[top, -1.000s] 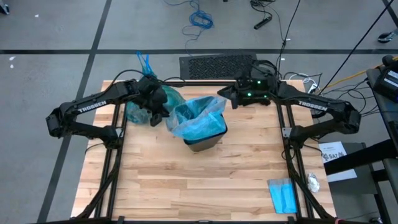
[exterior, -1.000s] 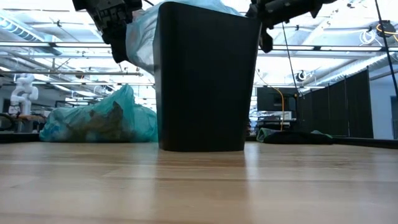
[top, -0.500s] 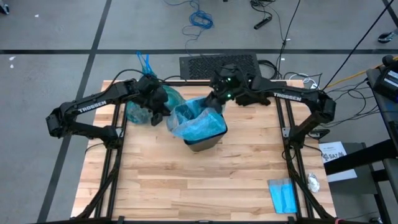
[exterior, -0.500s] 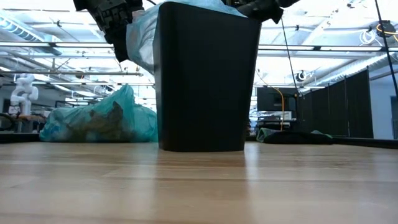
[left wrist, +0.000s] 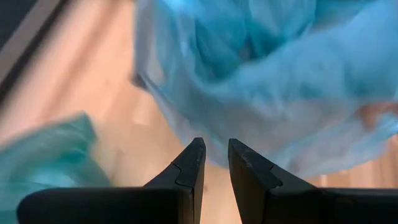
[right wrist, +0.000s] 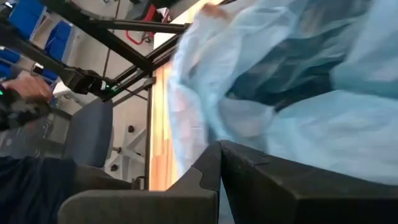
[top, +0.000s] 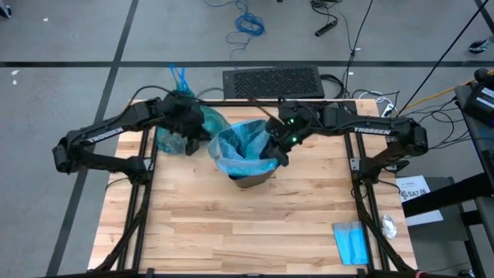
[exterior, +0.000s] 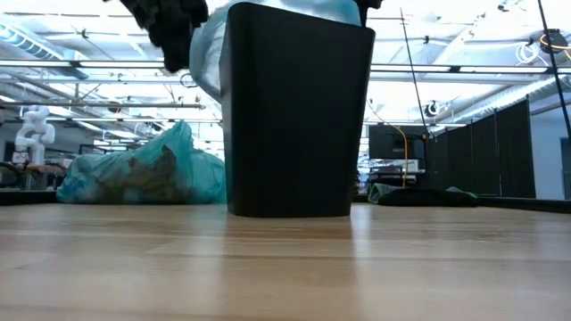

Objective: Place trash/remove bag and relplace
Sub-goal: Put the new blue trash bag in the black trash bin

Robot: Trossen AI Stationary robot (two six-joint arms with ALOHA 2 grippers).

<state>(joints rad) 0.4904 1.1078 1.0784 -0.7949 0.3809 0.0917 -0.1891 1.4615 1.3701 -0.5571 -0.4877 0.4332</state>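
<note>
Over the black bin (top: 253, 177), the right gripper (top: 279, 151), fingers pressed together, pushes into the sky-blue liner (top: 243, 150); the left gripper (top: 202, 133), fingers slightly apart, hangs at its rim. Replacement step, apparently; the filled teal bag (top: 179, 133) sits beside the bin. Next: seat the liner and spread its edge.

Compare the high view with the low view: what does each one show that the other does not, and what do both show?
Only the high view shows both arms whole, the right hand at the new liner's rim, the left hand at the rim's other side, and a flat blue packet near the table's corner.

Only the low view shows the bin's full black wall and the room behind.

Both show the bin, the pale blue liner in it, and the full teal bag lying beside it.
</note>
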